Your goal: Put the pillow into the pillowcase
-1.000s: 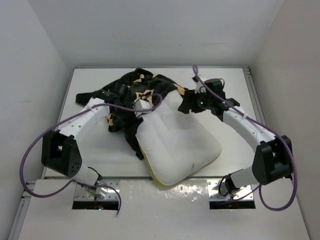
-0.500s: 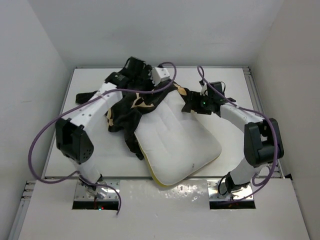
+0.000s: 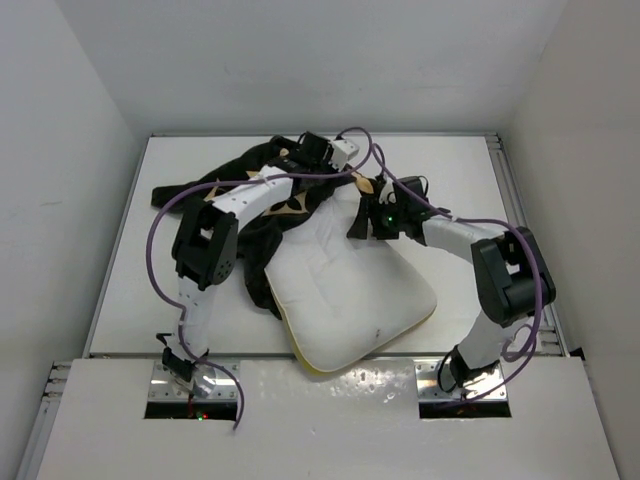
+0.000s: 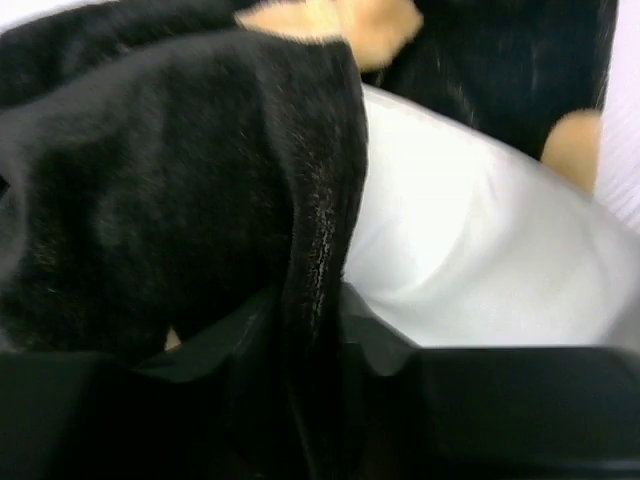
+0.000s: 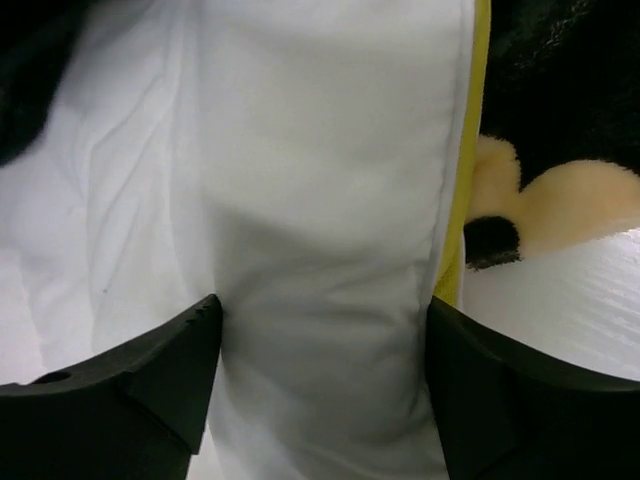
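Note:
The white quilted pillow lies mid-table, its yellow-piped near edge toward the arm bases. The black pillowcase with tan motifs is bunched at the back left and lies over the pillow's far end. My left gripper is at the back and shut on the pillowcase's stitched hem, with the white pillow just beside it. My right gripper is at the pillow's far right corner. Its fingers stand open around a fold of the pillow by the yellow piping.
The white table is walled on three sides. A strip of pillowcase trails toward the left. The purple cables loop above the left arm and over the pillowcase. Mounting plates sit at the near edge.
My left arm swung from the left side to the back and rightward, reaching for the pillowcase hem at the pillow's far end. My right gripper came down at the pillow corner.

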